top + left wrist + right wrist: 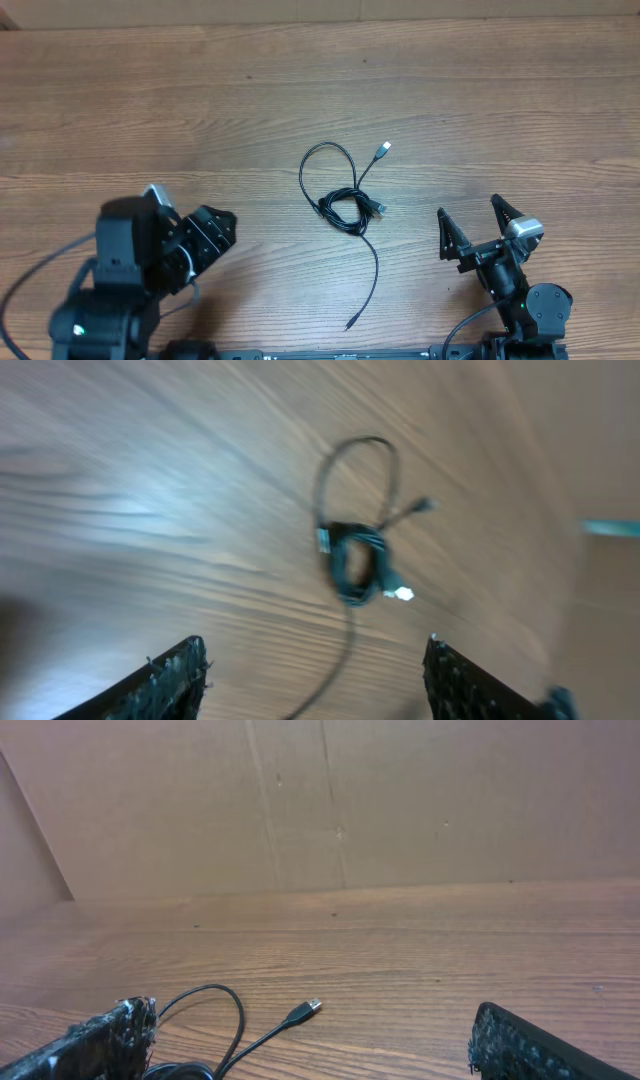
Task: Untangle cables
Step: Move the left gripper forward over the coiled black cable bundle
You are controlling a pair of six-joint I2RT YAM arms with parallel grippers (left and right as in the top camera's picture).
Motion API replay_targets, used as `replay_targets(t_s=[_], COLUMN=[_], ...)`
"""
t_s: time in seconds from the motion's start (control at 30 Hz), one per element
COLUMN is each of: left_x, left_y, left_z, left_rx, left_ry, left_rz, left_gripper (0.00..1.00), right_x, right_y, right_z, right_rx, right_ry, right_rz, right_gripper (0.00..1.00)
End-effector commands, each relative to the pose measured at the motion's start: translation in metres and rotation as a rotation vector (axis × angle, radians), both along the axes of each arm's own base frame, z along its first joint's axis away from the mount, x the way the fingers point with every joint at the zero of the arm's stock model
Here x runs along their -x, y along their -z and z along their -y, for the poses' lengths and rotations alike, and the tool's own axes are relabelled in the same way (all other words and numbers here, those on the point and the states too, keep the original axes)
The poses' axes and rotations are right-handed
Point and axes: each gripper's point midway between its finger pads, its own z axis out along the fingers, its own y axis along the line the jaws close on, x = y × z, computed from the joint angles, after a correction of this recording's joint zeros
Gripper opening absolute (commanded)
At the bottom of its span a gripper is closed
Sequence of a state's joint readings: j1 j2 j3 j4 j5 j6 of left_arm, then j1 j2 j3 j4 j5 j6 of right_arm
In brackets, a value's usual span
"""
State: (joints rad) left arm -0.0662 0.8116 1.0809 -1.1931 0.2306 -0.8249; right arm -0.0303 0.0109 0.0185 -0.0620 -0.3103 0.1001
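The cables [348, 207] are seen knotted on the worktop [300, 90]. The left end effector [315, 685] and right end effector [475, 225] are spread apart, empty. The cables are judged light and limp; the loose loop [304, 172] is best gripped.

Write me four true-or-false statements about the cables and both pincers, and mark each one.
1. The cables lie knotted on the wooden table, between the two arms. True.
2. The right pincer is shut on a cable. False: it is open, holds nothing and sits apart from the knot.
3. A silver plug sticks out on the knot's far side. True.
4. The left pincer grips the knot. False: it is open and clear of the knot.
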Motion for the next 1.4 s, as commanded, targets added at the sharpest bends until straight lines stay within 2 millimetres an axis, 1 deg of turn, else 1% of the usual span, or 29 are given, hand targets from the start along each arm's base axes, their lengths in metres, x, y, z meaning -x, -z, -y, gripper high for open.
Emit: replay_targets(t_s=[0.0, 0.1, 0.17, 0.23, 0.37, 0.47, 0.57, 0.67, 0.7, 0.77, 0.9, 1.13, 1.37], left_x=[-0.009, -0.009, -0.014, -0.021, -0.03, -0.038, -0.046, -0.055, -0.059, -0.062, -0.069, -0.087, -0.098], left_y=[-0.018, -0.022, -0.023, -0.023, -0.015, -0.007, 0.002, 0.015, 0.023, 0.033, 0.057, 0.088, 0.124], left_z=[-0.024, -0.033, -0.031, -0.022, 0.009, 0.033, 0.064, 0.095, 0.106, 0.116, 0.127, 0.147, 0.158], left_rx=[-0.177, -0.231, -0.252, -0.265, -0.285, -0.317, -0.346, -0.375, -0.392, -0.402, -0.411, -0.404, -0.42], left_ry=[-0.017, -0.031, 0.005, 0.06, 0.184, 0.245, 0.333, 0.413, 0.437, 0.442, 0.431, 0.451, 0.461], left_rz=[-0.009, -0.079, -0.101, -0.113, -0.132, -0.137, -0.123, -0.109, -0.112, -0.133, -0.196, -0.234, -0.289], left_gripper=[0.66, 0.63, 0.63, 0.63, 0.63, 0.63, 0.64, 0.65, 0.66, 0.67, 0.68, 0.68, 0.68], right_x=[0.0, 0.0, 0.0, 0.0, 0.0, 0.0, 0.0, 0.0, 0.0, 0.0, 0.0, 0.0, 0.0], right_y=[0.002, 0.002, 0.002, 0.002, 0.002, 0.002, 0.002, 0.002, 0.002, 0.002, 0.002, 0.002, 0.002], right_z=[-0.001, -0.001, -0.001, -0.001, -0.001, -0.001, -0.001, -0.001, -0.001, -0.001, -0.001, -0.001, -0.001], right_rx=[0.008, 0.008, 0.008, 0.008, 0.008, 0.008, 0.008, 0.008, 0.008, 0.008, 0.008, 0.008, 0.008], right_ry=[-0.002, -0.002, -0.002, -0.002, -0.002, -0.002, -0.002, -0.002, -0.002, -0.002, -0.002, -0.002, -0.002], right_rz=[0.004, 0.004, 0.004, 0.004, 0.004, 0.004, 0.004, 0.004, 0.004, 0.004, 0.004, 0.004, 0.004], right_gripper=[1.0, 1.0, 1.0, 1.0, 1.0, 1.0, 1.0, 1.0, 1.0, 1.0, 1.0, 1.0, 1.0])
